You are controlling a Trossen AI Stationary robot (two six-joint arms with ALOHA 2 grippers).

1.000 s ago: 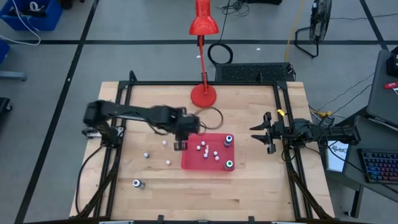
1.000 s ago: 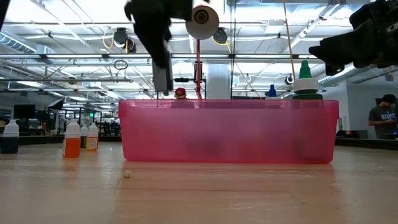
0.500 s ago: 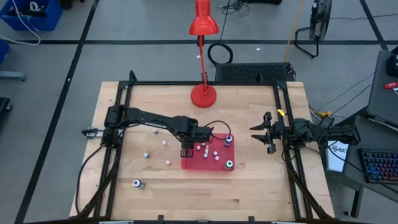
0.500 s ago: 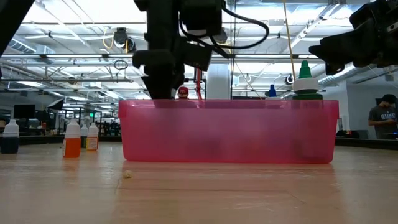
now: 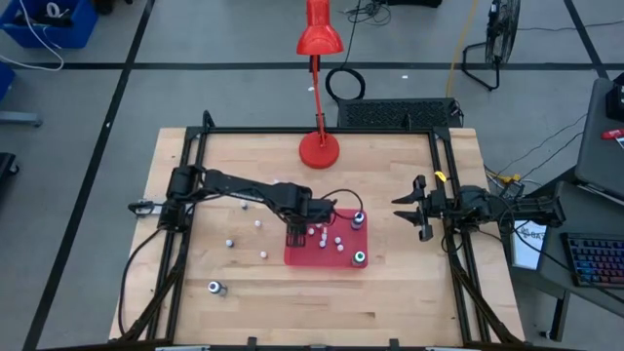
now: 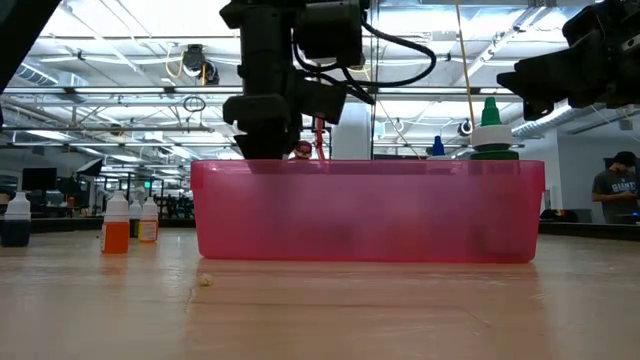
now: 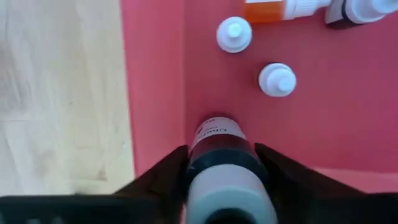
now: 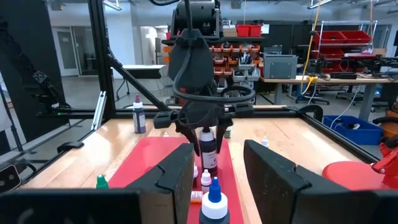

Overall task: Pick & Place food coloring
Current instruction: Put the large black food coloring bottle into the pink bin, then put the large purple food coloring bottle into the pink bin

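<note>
My left gripper (image 5: pixel 292 234) stands over the left part of the red tray (image 5: pixel 346 261), pointing down, opening around a dark food coloring bottle (image 7: pixel 219 144). Small white-capped bottles (image 7: pixel 277 79) lie and stand on the tray floor beside it, and two larger vials with teal tops (image 5: pixel 359 257) stand at the tray's right side. Four tiny white bottles (image 5: pixel 263 254) and one larger vial (image 5: pixel 215 288) stand on the bare table left of the tray. My right gripper (image 5: pixel 402 208) waits open at the table's right edge. My left gripper is letting go of the dark bottle between its two fingers (image 7: pixel 177 168), one on each side of the body just below the pale cap end (image 7: pixel 227 199). It comes from above, pointing down. The bottle (image 8: pixel 208 149) is upright below the fingers, inside the tray; whether it touches the floor I cannot tell.
A red desk lamp has its base (image 5: pixel 319 148) on the table's far side, behind the tray. A black frame (image 5: pixel 185 185) rims the table's left and right sides. In the low view, dark and orange bottles (image 6: pixel 116 225) stand left of the tray wall (image 6: pixel 365 215).
My left gripper has swung from just left of the tray toward the table's right and near edge, over the tray's left part. There it has come down until its fingers dip behind the tray wall. For the last half second it has kept moving down.
</note>
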